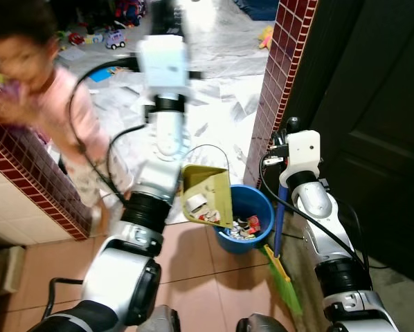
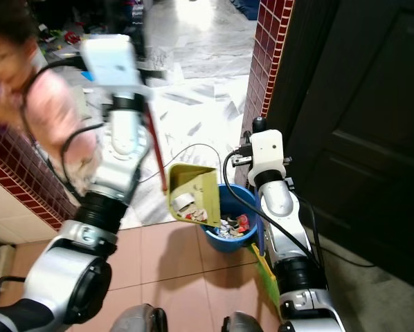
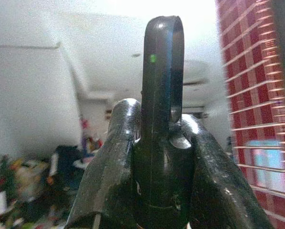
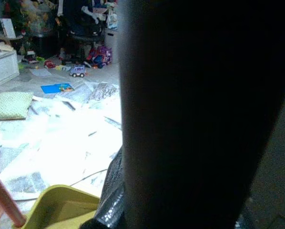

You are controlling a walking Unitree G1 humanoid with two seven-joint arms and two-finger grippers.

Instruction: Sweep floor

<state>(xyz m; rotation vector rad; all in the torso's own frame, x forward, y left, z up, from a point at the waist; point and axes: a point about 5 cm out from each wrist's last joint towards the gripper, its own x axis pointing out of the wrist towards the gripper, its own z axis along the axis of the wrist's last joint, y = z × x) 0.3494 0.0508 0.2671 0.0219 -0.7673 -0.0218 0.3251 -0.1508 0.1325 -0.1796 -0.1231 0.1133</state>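
Left arm raised through the centre-left of the eye views, wrist high in the upper middle of the frame. In the left wrist view, left gripper (image 3: 154, 157) clamped tight on a dark handle (image 3: 162, 76), a finger (image 3: 109, 171) pressed on either side of the shaft, loop end poking up toward a pale ceiling. Lower down in the eye views, red pole (image 2: 156, 155) running from that wrist to a yellow-green dustpan (image 1: 208, 195), tipped steeply at frame centre over the near rim of a blue bucket (image 1: 254, 200). Scraps of white and coloured litter (image 1: 197, 205) lying in the pan; more rubbish (image 1: 243, 227) heaped inside the bucket.

Right arm at lower right, wrist beside the red-brick pillar (image 1: 284, 76) and the dark door (image 1: 380, 124). Right gripper (image 4: 199, 119) hard up against something dark in the right wrist view; cannot tell how far open or what is held. Blue broom shaft (image 1: 280, 220) standing just below that wrist, green bristles (image 1: 284, 280) down on the tiled floor (image 1: 193, 270) at lower centre-right.

Person in pink (image 1: 48, 90), blurred, at upper left beside the low brick wall (image 1: 27, 173). Toys (image 1: 115, 38) strewn across the bright floor at the top of the frame.
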